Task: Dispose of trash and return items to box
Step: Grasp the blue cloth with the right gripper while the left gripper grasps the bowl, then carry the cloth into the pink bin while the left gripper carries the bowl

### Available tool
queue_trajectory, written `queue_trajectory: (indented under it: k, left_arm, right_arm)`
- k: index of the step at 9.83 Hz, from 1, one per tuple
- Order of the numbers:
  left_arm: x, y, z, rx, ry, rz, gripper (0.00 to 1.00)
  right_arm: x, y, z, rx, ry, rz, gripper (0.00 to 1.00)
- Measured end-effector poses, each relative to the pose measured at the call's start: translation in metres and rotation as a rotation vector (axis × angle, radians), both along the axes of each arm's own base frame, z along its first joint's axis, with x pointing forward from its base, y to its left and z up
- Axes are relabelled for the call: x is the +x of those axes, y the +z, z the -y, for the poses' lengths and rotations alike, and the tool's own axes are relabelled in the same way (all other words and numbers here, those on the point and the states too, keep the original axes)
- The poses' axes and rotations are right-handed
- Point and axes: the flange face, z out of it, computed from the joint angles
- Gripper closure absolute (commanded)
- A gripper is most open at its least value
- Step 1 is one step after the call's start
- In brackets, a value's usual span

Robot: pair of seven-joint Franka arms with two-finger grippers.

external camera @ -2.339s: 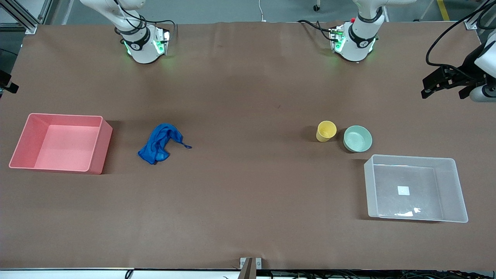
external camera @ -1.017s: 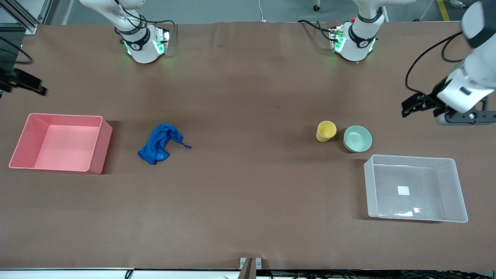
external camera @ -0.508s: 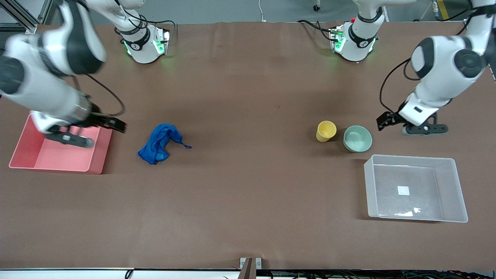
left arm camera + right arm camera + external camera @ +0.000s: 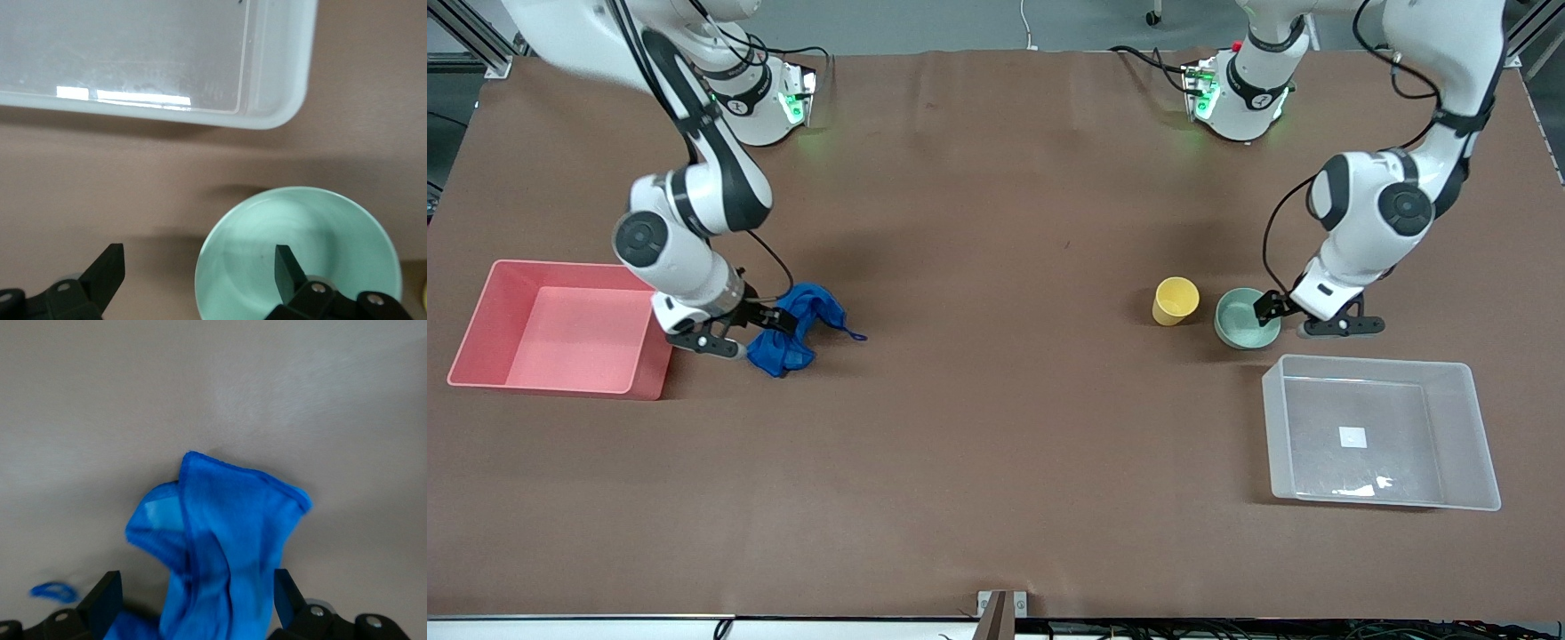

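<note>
Right tool (image 4: 769, 317) spread wide over blue cloth (image 4: 793, 331) beside pink bin (image 4: 560, 325) — left tool (image 4: 1270, 307) wide, straddling mint bowl (image 4: 1243, 320) rim, near yellow cup (image 4: 1175, 300), clear box (image 4: 1378, 431).

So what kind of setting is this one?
Likely a robotics lab tabletop: two arms mounted on a brown-covered table, aluminium framing at its corners, and staged props, a pink bin and clear box.

The yellow cup (image 4: 1175, 300) crowds the green bowl (image 4: 1245, 321); bare desk (image 4: 996, 427) separates the blue cloth (image 4: 791, 333) from both.
</note>
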Motion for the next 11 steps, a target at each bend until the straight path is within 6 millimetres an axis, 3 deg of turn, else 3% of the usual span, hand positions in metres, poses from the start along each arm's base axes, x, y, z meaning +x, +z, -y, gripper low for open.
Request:
queue_trajectory:
  k: [1,2,3,4,5,7,8,10,11]
  left_arm:
    - [-0.001,-0.010,0.000,0.000,0.007,-0.001,0.86]
    - [-0.001,-0.015,0.001,-0.001,0.014,-0.004,1.00]
    - [-0.001,-0.015,0.001,-0.001,0.015,-0.004,1.00]
    - [-0.001,-0.014,0.001,-0.002,0.014,-0.002,1.00]
    - [0.000,-0.014,0.002,-0.002,0.013,-0.001,1.00]
    - [-0.001,-0.008,0.004,-0.003,0.009,0.009,1.00]
    - [0.000,0.008,0.005,-0.006,0.009,0.037,1.00]
    - [-0.006,0.057,0.005,-0.007,0.008,0.014,1.00]
    - [-0.010,0.090,0.005,-0.007,0.007,-0.003,1.00]
  right_arm:
    - [-0.001,-0.020,-0.001,-0.006,0.025,0.000,0.00]
    - [-0.002,-0.031,0.002,-0.019,0.047,-0.005,0.02]
    - [-0.003,-0.036,0.005,-0.029,0.056,-0.012,0.43]
    - [-0.003,-0.037,0.005,-0.031,0.058,-0.015,0.74]
    - [-0.003,-0.036,0.005,-0.034,0.053,-0.025,0.95]
    - [0.004,-0.029,0.005,-0.055,-0.013,-0.081,0.99]
    - [0.009,-0.022,0.002,-0.065,-0.031,-0.106,0.99]
    - [0.021,-0.005,-0.002,-0.080,-0.033,-0.134,0.99]
    - [0.032,0.018,0.000,-0.104,-0.036,-0.174,0.99]
